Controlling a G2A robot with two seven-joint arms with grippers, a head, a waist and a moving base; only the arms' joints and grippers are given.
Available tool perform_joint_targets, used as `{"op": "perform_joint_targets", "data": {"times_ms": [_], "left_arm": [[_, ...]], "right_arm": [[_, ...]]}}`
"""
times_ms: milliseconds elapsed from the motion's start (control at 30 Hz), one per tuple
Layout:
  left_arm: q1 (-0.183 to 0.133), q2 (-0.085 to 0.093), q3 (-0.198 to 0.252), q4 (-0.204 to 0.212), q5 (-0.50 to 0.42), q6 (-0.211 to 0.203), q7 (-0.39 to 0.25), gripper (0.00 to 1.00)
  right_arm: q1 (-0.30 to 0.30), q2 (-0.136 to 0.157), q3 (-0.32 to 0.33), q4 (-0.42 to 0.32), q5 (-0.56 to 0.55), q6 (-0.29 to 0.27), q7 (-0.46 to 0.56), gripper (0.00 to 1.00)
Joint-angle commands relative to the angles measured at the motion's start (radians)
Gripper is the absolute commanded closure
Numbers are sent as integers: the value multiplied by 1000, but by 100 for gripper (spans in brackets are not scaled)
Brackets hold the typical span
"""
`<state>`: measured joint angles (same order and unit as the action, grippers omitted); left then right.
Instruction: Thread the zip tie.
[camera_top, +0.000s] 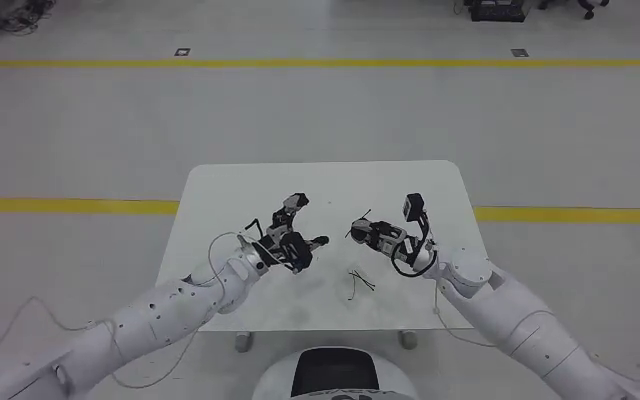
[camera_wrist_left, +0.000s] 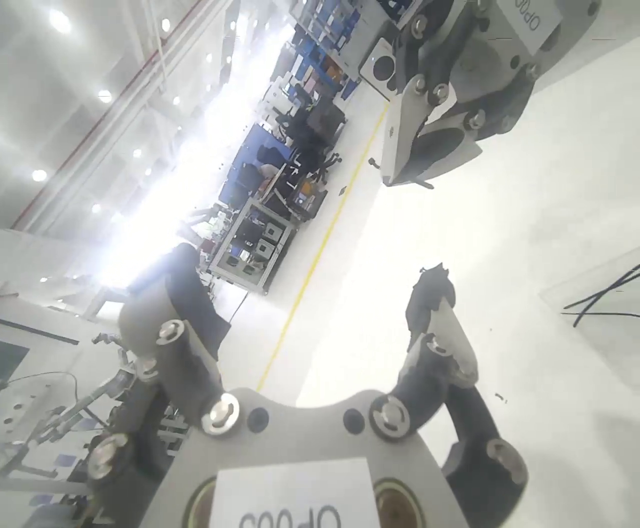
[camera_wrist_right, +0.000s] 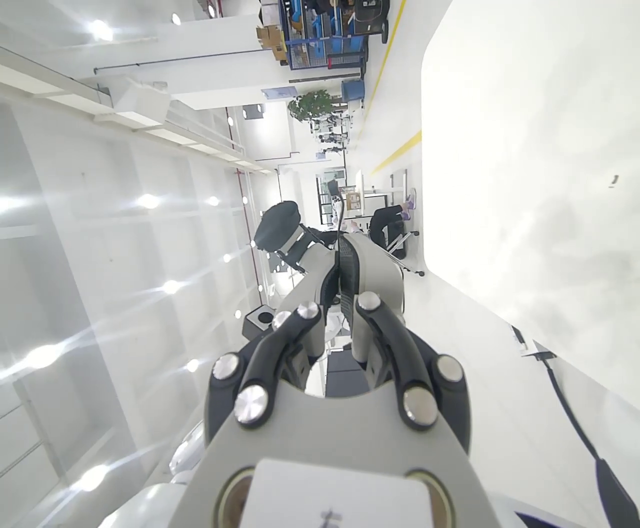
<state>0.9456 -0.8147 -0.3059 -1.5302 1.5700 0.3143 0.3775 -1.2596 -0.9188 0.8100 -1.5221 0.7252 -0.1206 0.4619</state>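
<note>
My right gripper (camera_top: 354, 231) hangs above the middle of the white table (camera_top: 225, 200), shut on a thin black zip tie (camera_top: 361, 216). In the right wrist view the tie (camera_wrist_right: 340, 220) sticks out as a narrow strip from between the closed fingertips (camera_wrist_right: 350, 260). My left gripper (camera_top: 308, 221) faces it from a short distance, open, with nothing between its fingers. In the left wrist view, its own gripper (camera_wrist_left: 305, 275) is spread wide. The right gripper (camera_wrist_left: 405, 175) sits beyond it with a short black tip (camera_wrist_left: 425, 185) poking out.
A few loose black zip ties (camera_top: 358, 282) lie on the table below the two grippers, near the front edge; the left wrist view shows them as loose ties (camera_wrist_left: 600, 300). Yellow floor lines (camera_top: 320, 63) run behind the table.
</note>
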Motion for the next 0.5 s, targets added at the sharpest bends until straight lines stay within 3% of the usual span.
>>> {"op": "perform_joint_targets", "data": {"times_ms": [0,167,267,333,467], "left_arm": [[0,0,-1,0,0,0,0,0],[-25,-3,31,-9,0,-22,3,0],[-52,-5,67,-22,0,-7,-10,0],[-65,-7,90,-26,0,17,23,0],[-69,-7,96,-23,0,24,30,0]], "right_arm": [[0,0,0,0,0,0,0,100],[-7,-7,6,-17,-4,12,-31,100],[-5,-18,5,-28,-1,32,-68,100],[-2,-27,0,-33,-12,23,-86,100],[-4,-30,-1,-33,-22,8,-95,100]]}}
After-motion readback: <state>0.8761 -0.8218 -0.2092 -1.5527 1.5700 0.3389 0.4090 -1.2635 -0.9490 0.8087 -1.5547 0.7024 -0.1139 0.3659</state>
